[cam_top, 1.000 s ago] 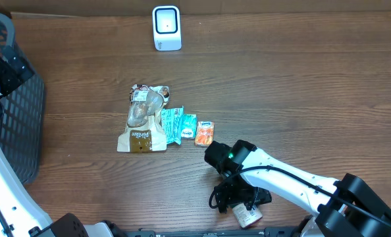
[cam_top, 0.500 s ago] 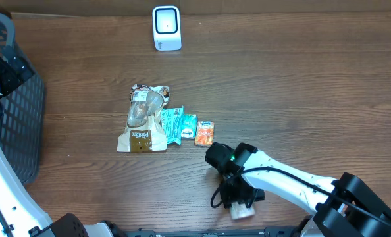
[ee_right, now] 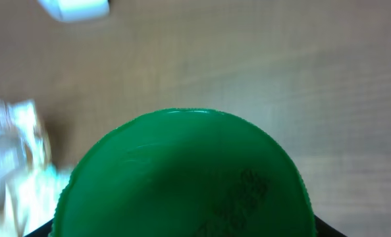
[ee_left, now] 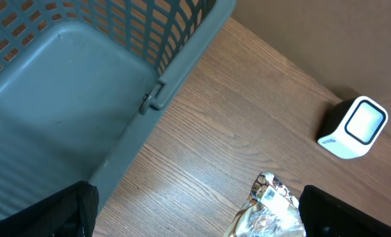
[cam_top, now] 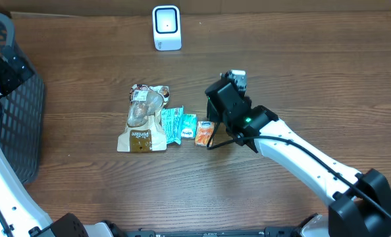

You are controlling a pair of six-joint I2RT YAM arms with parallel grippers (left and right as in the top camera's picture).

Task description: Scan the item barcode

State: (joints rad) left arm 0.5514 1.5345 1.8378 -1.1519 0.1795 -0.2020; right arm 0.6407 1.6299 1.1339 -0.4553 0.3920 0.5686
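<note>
Our right pincer (cam_top: 235, 82) grips the green-capped bottle (ee_right: 179, 174), scanner (cam_top: 166, 27) ahead to its left across the surface; the left pincer stands wide, empty.

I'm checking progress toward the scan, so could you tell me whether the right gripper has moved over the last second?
Yes. The right gripper, holding the green-capped bottle, has travelled from the table's near edge up past the snack packets, toward the white scanner.
</note>
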